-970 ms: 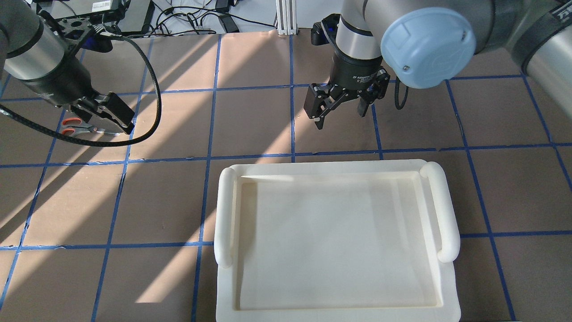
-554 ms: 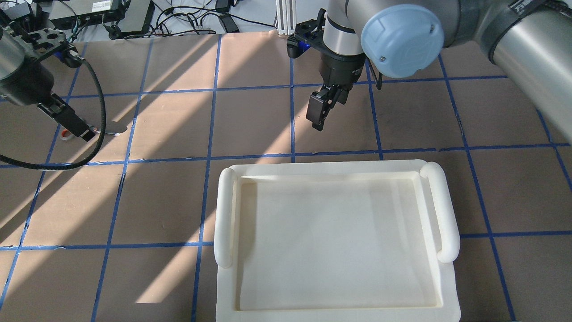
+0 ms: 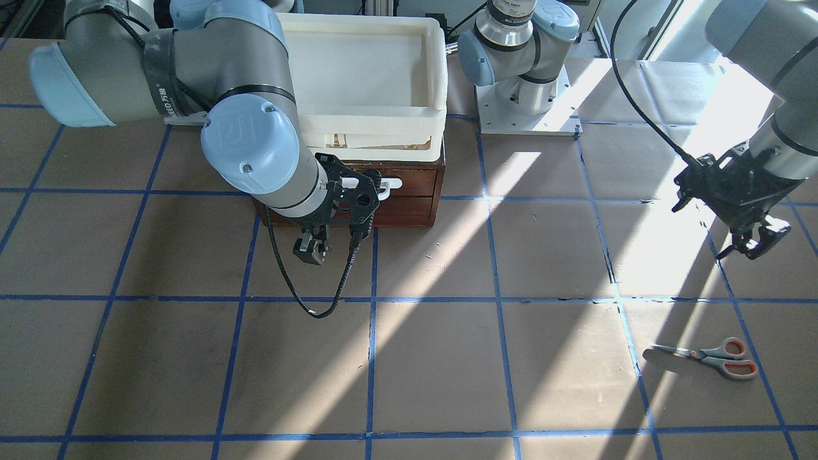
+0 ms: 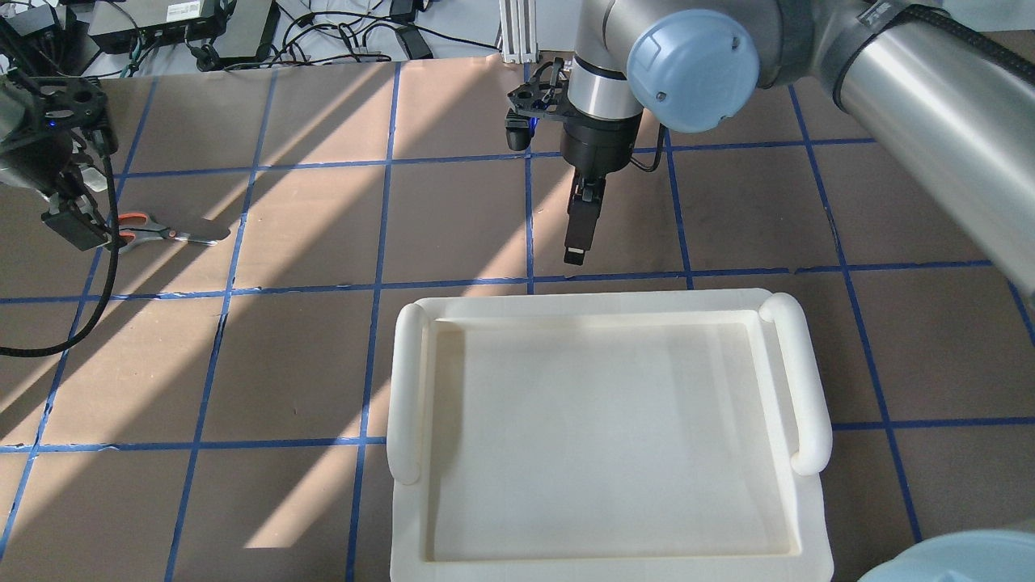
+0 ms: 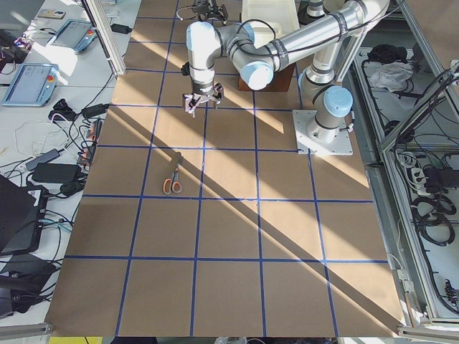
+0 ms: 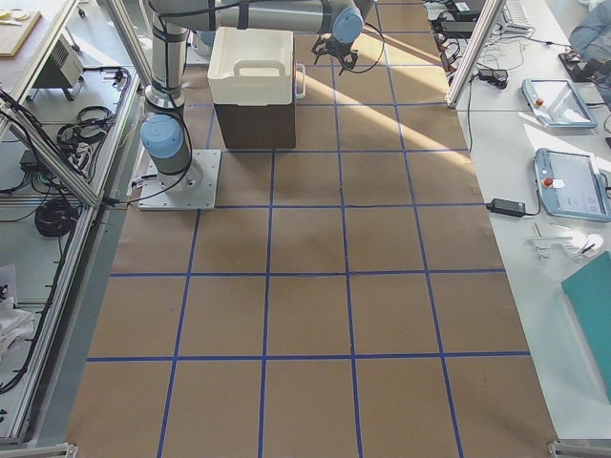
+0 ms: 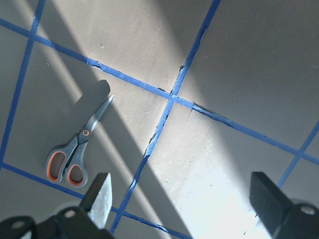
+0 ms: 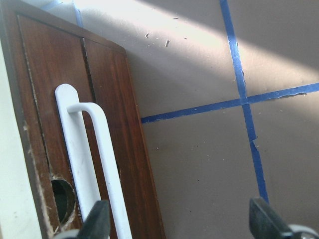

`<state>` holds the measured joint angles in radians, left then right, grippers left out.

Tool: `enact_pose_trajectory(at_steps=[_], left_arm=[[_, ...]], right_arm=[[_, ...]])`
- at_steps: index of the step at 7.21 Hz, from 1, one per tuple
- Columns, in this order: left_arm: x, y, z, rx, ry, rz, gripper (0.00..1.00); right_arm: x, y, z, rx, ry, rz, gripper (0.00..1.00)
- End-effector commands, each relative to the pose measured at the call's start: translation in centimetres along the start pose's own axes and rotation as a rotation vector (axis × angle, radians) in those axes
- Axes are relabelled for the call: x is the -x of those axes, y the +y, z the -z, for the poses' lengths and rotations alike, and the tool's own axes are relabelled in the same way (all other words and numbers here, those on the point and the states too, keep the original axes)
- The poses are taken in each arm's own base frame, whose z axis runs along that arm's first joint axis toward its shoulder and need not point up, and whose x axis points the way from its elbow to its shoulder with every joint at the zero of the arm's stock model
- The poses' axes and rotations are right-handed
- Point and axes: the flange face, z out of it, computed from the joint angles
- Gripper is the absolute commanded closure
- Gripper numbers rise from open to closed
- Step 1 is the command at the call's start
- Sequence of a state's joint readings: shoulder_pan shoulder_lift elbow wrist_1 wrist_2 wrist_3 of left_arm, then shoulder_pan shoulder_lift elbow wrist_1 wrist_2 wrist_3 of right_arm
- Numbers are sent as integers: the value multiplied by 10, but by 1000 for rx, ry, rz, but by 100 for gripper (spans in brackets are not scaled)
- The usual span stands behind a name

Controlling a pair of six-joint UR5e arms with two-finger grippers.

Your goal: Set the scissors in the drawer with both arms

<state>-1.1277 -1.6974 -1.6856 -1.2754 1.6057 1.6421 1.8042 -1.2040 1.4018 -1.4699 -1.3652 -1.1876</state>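
Brown papered bench (image 3: 434,370) with blue tape grid, left claw (image 3: 753,246) spread wide and empty, raised and apart from scissors (image 3: 709,358) lying flat, moved closer to them since earlier, right claw (image 3: 311,251) likewise spread, now edge-on in overhead, just before drawer (image 3: 415,185), seemingly shut

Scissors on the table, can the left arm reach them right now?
Probably yes: the scissors lie flat in the open, and the left tool hangs open nearby with nothing between.
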Motion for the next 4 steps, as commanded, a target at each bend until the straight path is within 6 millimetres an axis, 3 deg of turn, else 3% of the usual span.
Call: enact_pose_trajectory(at_steps=[1,2,3,4], left_arm=[[31,22,-41,9,-12,-174,0],[42,34,-64,6,-4,-238,0],[51,52,-90,-10,24,-268,0],[63,57,-108,0,-1,-313,0]], right_arm=[[11,-6,-27,68,-112,133,1],[8,-10,-42,165,-108,214,1],[9,-19,-54,179,-124,235,1],[9,-20,-57,175,-133,249,2]])
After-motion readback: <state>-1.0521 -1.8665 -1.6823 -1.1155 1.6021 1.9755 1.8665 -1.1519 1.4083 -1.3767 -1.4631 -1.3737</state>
